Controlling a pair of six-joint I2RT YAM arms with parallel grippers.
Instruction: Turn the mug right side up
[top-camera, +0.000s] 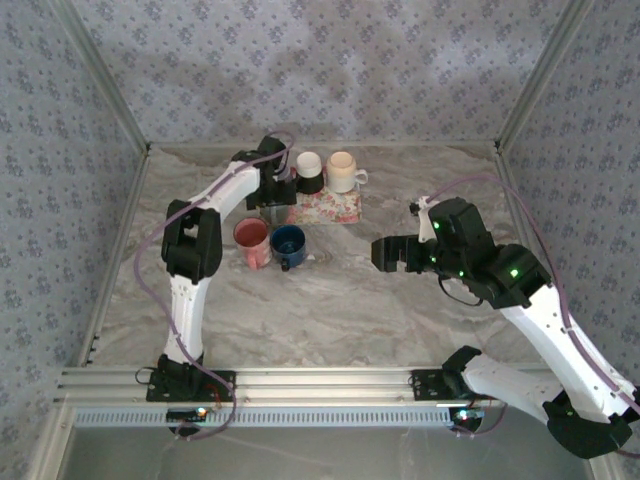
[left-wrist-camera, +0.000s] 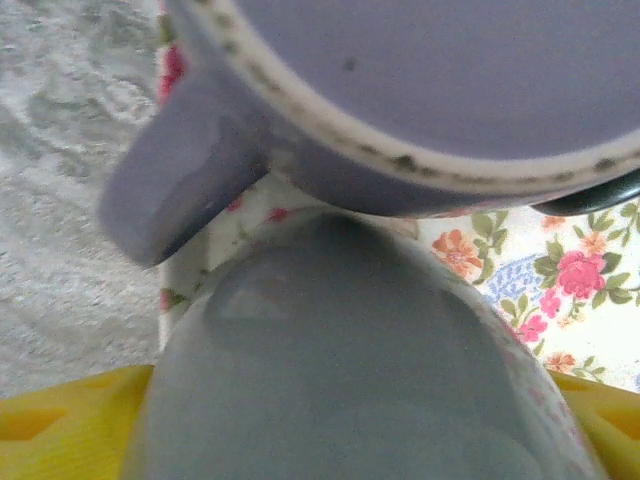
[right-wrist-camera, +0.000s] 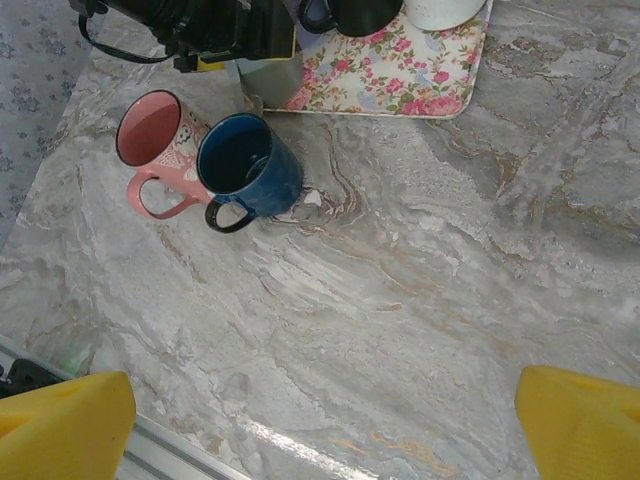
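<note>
A grey mug (left-wrist-camera: 340, 380) stands on the left end of the floral tray (left-wrist-camera: 590, 300), its closed base turned up toward the left wrist camera. My left gripper (left-wrist-camera: 330, 430) reaches down over it, and the yellow fingers (left-wrist-camera: 60, 420) are closing in on both of its sides. From above, the left gripper (top-camera: 272, 198) covers most of this grey mug (top-camera: 272, 214). The right wrist view catches the same mug (right-wrist-camera: 268, 78) under the dark gripper. My right gripper (top-camera: 395, 252) hovers open over bare table, nothing between its fingers (right-wrist-camera: 65, 425).
A black-and-white mug (top-camera: 310, 172) and a cream mug (top-camera: 342, 172) share the tray (top-camera: 335, 208). A pink mug (top-camera: 252, 242) and a blue mug (top-camera: 288, 245) stand upright on the marble table just in front of it. Walls close the left, back and right.
</note>
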